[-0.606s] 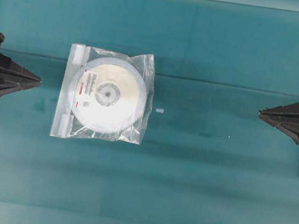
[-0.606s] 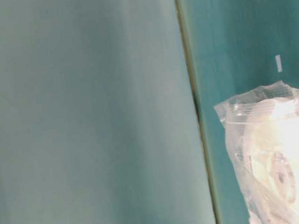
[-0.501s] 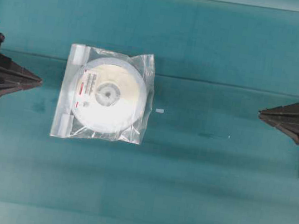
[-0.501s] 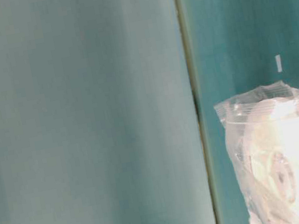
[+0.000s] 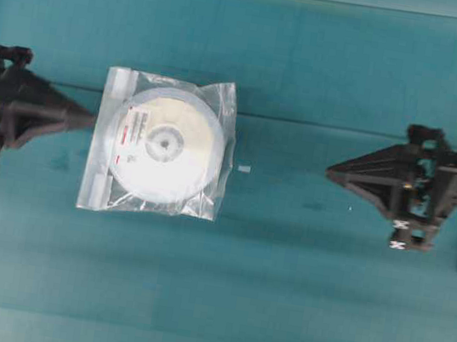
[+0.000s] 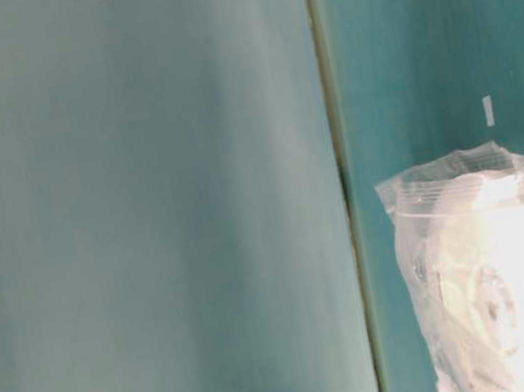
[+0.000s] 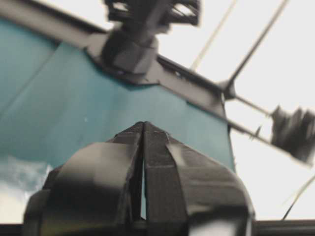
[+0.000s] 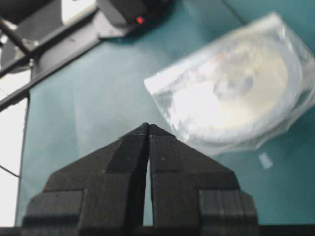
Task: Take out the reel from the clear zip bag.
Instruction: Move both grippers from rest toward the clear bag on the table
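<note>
Centrally, bag: crinkled, transparent square zip bag (image 5: 160,145) lies flat on the teal table (image 5: 297,285), left of middle.
Reel: flat round white plastic reel (image 5: 164,142) with grey hub, sealed inside the bag.
Left gripper (image 5: 88,119): jaws closed, holding nothing, high above the table.
Right gripper (image 5: 333,173): jaws closed, holding nothing, well apart from the bag.

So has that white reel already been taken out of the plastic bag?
No, the reel lies flat inside the bag, whose crinkled plastic surrounds it on every side.
</note>
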Controlling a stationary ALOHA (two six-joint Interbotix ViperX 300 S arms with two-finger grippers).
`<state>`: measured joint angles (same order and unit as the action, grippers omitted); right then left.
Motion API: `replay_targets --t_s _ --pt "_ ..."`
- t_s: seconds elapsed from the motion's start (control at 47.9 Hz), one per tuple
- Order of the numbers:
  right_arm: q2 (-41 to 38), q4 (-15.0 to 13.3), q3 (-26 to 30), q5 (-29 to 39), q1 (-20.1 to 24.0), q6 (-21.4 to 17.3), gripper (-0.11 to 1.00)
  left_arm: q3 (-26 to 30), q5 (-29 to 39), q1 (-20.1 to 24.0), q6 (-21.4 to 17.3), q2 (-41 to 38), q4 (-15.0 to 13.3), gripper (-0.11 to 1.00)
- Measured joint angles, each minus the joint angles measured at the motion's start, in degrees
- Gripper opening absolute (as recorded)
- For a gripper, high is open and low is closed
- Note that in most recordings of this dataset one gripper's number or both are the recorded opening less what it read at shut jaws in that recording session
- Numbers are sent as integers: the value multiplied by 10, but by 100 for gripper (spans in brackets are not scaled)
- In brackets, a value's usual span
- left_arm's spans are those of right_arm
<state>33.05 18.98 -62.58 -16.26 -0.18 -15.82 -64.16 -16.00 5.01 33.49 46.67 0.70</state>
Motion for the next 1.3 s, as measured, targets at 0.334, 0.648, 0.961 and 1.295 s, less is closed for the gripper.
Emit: replay_targets --t_s 0.334,0.648,0.961,1.295 --pt "-62 3 29 1 -18 -42 0 -20 109 59 132 -27 0 -3" --pt "-64 3 30 0 -30 -42 0 -83 111 65 134 -102 2 -2" --pt "-64 3 30 18 -32 -42 0 -142 4 74 144 -157 2 52" --pt "-64 3 30 42 -32 -43 0 -139 -27 104 112 -244 4 90"
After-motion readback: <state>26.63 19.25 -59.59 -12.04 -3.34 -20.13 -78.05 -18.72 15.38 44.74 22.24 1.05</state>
